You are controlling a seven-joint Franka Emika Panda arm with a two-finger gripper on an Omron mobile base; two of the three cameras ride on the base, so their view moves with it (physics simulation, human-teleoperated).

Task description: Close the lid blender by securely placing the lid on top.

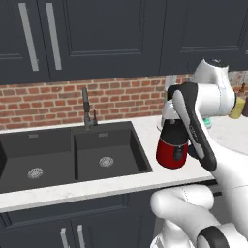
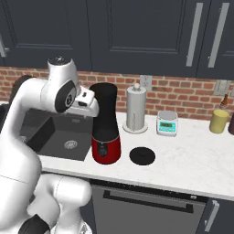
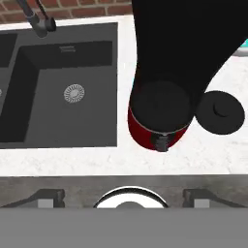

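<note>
my pincer (image 3: 124, 194) hangs over the counter (image 2: 192, 160) with its two tips spread wide apart and nothing between them; i look straight down past them onto the front edge of the counter. the blender (image 2: 105, 124) stands right below and ahead of me, close to the counter's front edge and just beside the right rim of the sink (image 1: 72, 155). its tall black jar rises upright from the glossy red base, and the dark knob on the base faces the front edge. from my hand the jar's open top is out of view, with no cover on it.

the lid (image 2: 142, 156) lies flat on the counter just to the right of the blender's base, near the front edge, close to the base but apart from it. its small knob points up.

further back, toward the brick wall, a paper towel roll (image 2: 135, 109) stands upright, and a small white and teal scale (image 2: 167, 123) sits to its right. a yellow jar (image 2: 219, 121) stands near the far right of the counter. the dark faucet (image 1: 87, 109) rises behind the sink.
</note>
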